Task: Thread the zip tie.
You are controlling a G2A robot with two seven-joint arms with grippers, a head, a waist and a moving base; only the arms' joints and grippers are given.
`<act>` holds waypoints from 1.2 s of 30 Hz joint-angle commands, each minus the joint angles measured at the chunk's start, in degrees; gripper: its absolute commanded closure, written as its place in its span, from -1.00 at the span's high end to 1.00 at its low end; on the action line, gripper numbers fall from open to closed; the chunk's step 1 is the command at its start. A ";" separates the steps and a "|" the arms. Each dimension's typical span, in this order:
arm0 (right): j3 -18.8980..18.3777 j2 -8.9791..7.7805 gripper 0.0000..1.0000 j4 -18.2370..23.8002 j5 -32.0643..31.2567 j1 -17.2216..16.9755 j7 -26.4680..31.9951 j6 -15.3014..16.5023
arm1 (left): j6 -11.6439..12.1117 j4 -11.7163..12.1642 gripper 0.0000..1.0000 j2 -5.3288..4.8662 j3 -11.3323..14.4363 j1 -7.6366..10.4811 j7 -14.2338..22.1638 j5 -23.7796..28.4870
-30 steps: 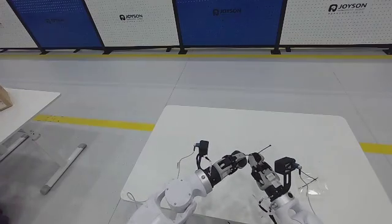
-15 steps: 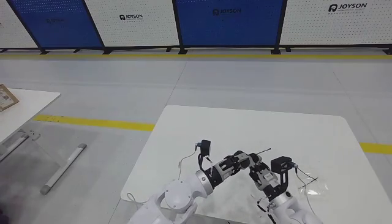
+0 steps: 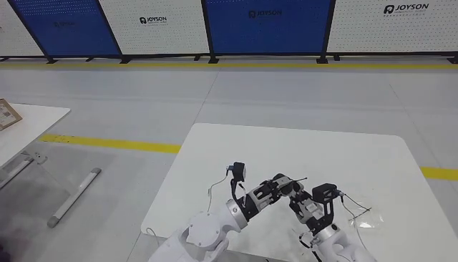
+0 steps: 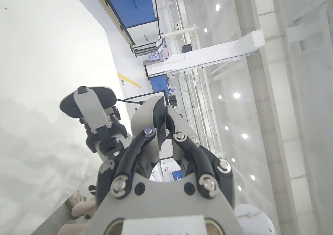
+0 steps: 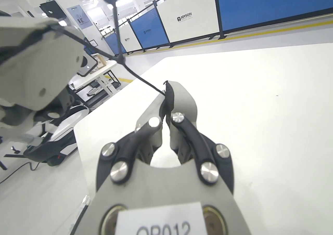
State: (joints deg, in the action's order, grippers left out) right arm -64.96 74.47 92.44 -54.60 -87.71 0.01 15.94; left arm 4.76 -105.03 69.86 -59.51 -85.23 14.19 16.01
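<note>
The thin black plastic zip tie [image 5: 140,78] is clamped by right gripper [image 5: 165,95] and left gripper [image 4: 165,115] — drawn apart, pulling on the tie

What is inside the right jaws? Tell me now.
A black zip tie, pinched by the shut right jaws; its strap runs out to the left jaws. The bit clamped between the right jaws is covered.

Top view high above, looking down on white table [image 3: 343,154], wrist views close behind own jaws, all sharing that table
</note>
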 commanded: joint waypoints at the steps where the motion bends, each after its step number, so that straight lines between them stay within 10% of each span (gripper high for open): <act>1: 0.09 0.00 -1.00 -0.12 -0.24 -0.02 -0.16 -0.11 | 0.22 -0.47 -1.00 -0.05 -0.17 -0.23 0.03 -0.02; 22: 0.67 -0.02 -1.00 -1.06 -0.24 0.08 -1.14 0.01 | 1.34 -2.63 -1.00 -0.43 -0.71 -2.26 -0.46 -1.21; 23: 0.63 -0.02 -0.20 -1.06 0.24 0.08 -1.17 0.29 | 0.85 -2.46 -1.00 -0.42 -0.73 -2.17 -0.90 -1.34; 24: 0.41 -0.02 1.00 -0.91 1.01 0.02 -1.42 0.40 | -0.01 -2.03 -1.00 -0.38 -0.74 -1.92 -1.44 -1.32; 36: -7.26 -1.33 1.00 3.13 12.02 -5.81 -8.98 3.54 | -1.47 3.92 -1.00 -0.15 -3.87 -0.20 -5.33 3.67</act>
State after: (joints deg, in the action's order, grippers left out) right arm -71.72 73.32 95.13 -43.57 -93.09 -8.70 19.51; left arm 3.41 -101.68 69.73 -63.05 -85.47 8.99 19.37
